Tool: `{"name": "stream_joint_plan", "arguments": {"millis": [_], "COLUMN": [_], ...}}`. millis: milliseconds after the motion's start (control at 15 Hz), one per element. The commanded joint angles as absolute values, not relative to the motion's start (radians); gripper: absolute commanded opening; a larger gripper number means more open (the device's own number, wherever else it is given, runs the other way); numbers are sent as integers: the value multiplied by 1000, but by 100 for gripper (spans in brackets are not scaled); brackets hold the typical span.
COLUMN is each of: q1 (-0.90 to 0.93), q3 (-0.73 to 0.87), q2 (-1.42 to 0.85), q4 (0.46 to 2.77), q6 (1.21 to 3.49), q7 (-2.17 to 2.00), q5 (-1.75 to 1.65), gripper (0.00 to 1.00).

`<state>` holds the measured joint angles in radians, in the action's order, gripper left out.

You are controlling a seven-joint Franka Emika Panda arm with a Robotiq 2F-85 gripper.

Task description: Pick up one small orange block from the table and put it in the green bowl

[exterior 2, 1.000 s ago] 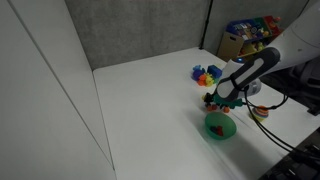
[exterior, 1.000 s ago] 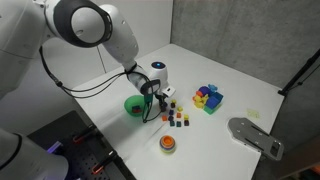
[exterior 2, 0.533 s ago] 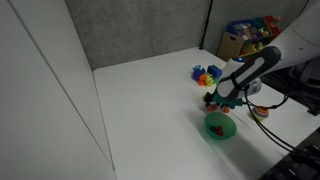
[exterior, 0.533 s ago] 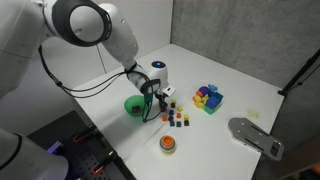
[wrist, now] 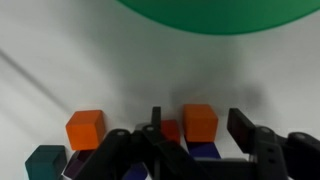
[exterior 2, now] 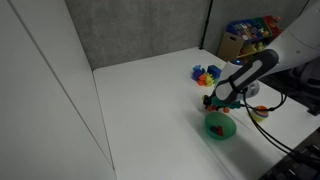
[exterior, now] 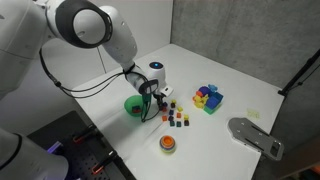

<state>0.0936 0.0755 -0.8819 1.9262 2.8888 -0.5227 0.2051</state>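
In the wrist view my gripper (wrist: pixel 198 122) is open, with one finger on each side of a small orange block (wrist: pixel 200 120) that sits on the white table. A gap shows between the block and each finger. A second orange block (wrist: pixel 85 128) lies to the left, and a red one (wrist: pixel 171 130) sits beside the left finger. The green bowl (wrist: pixel 210 15) fills the top edge just beyond the blocks. In both exterior views the gripper (exterior: pixel 160 101) (exterior 2: pixel 213 100) hangs low over the small cubes (exterior: pixel 176 118), next to the bowl (exterior: pixel 133 105) (exterior 2: pixel 220 126).
A cluster of larger coloured blocks (exterior: pixel 208 98) (exterior 2: pixel 205 73) stands farther along the table. A stack of coloured cups with orange on top stands near the table edge. A grey metal plate (exterior: pixel 255 135) sits at one corner. A dark teal cube (wrist: pixel 45 160) lies at lower left.
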Motion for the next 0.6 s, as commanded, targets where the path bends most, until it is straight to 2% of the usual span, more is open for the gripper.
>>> {"name": "stream_joint_plan", "arguments": {"millis": [0,267,333,533], "q1": [87,83,82,85], "q3": [62,54,52,52], "q2": [-879,-850,-835,-779], "q4": [1919,1940,1948,1985], "q6": [2938,2937,2927,2906], "q7": [-484,-473,-470,-455], "q5": [240,238,237,232], "gripper": [40,9,7,10]}}
